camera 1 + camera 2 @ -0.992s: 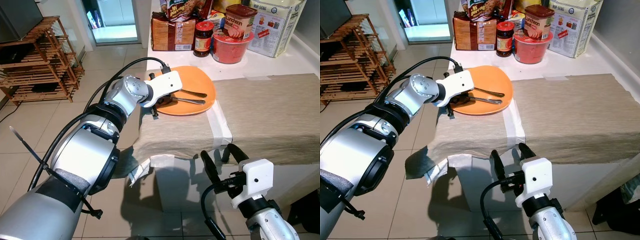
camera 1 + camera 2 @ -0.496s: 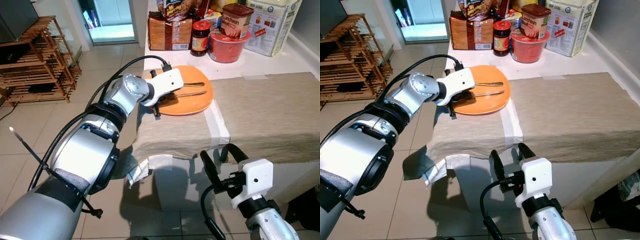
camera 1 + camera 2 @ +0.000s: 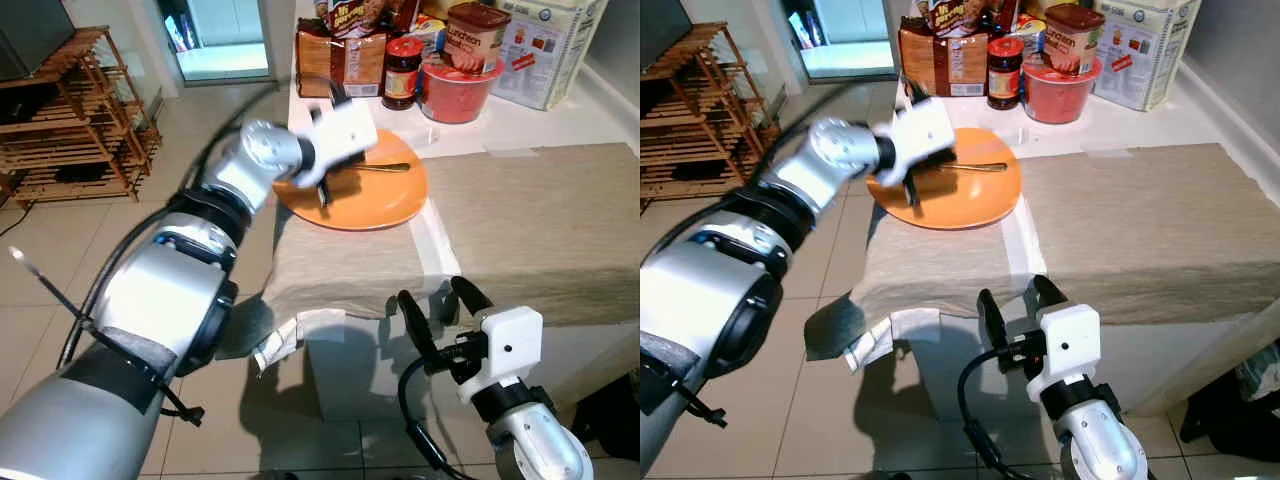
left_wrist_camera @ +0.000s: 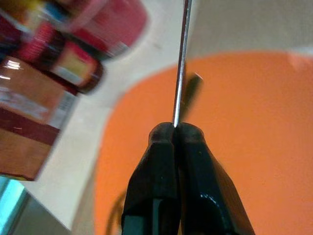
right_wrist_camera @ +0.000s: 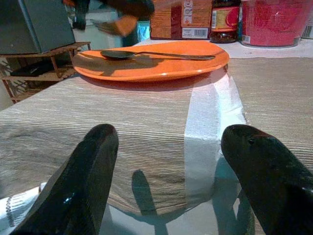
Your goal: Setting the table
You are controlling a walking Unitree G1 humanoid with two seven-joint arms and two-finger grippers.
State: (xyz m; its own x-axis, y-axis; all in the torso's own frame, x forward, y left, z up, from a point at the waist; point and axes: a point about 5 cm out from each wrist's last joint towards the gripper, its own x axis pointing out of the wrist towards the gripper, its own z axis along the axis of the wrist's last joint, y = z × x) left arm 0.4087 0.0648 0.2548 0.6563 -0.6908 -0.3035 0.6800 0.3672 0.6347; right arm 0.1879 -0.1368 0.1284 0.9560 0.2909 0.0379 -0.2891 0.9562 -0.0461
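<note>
One orange plate (image 3: 365,195) sits at the near left corner of the table (image 3: 540,220), on the beige cloth. One spoon (image 5: 156,54) lies across it. A second thin metal utensil (image 4: 181,58) is pinched between my left gripper (image 4: 176,133) fingers, closed tight on its handle above the plate; my left wrist view shows this grip, while the head views blur it. My left arm reaches forward, raised. My right gripper (image 3: 440,305) hangs before the table's front edge, fingers spread wide, holding nothing.
</note>
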